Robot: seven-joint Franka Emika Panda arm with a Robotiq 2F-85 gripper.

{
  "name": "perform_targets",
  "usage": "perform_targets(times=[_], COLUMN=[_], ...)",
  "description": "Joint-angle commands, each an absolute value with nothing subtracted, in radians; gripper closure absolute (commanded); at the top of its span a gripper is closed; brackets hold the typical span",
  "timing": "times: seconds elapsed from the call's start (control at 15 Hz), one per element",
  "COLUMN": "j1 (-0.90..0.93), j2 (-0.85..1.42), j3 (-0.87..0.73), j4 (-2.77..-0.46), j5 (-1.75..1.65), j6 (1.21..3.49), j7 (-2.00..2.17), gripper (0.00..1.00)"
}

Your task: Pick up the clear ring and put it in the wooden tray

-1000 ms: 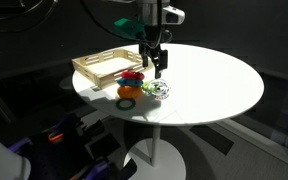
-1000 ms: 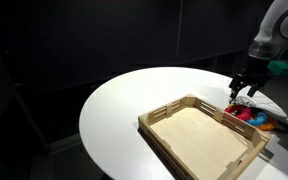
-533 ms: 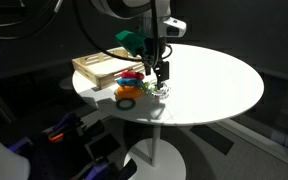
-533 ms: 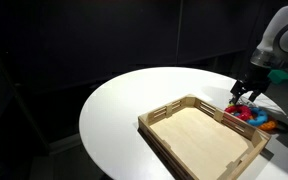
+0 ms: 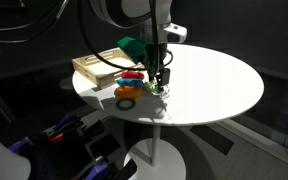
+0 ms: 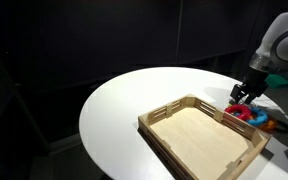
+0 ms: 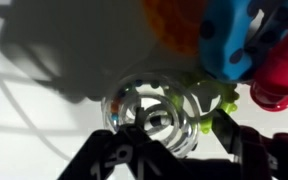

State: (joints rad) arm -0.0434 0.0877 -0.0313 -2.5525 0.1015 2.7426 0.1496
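The clear ring lies on the white round table, touching a small green ring. My gripper is open and low over the clear ring, with one dark finger over its hole and the other outside its rim. In an exterior view the gripper is down at the table by the pile of rings, and the clear ring is mostly hidden beneath it. The wooden tray stands empty just beyond the rings; it also shows in an exterior view, with the gripper past its far corner.
An orange ring, a blue ring and a red ring lie close together between the clear ring and the tray. The table extends bare away from the tray. The table edge is near the orange ring.
My gripper has come down from above the rings to table height at the clear ring. The rings and the tray have not moved.
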Motion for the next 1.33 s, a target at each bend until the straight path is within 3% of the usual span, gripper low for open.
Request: perform_targets(times=[0.0,0.07,0.33,0.4,1.27], j1=[-0.040,-0.040,-0.037,-0.034,0.081], j2=[0.085,0.080,0.047,0.038,-0.029], j3=[-0.034,-0.034,-0.026,-0.024,0.061], j4=[-2.557,-2.556,-2.547,-2.544,-2.407], j5=[0.113,0.116,0.133,0.134,0.352], j6=[2.755,2.751,2.714,2.707,2.593], j7=[0.156,0.154,0.145,0.147,0.080], gripper=[0.51,0.67,0.95,0.90,0.90])
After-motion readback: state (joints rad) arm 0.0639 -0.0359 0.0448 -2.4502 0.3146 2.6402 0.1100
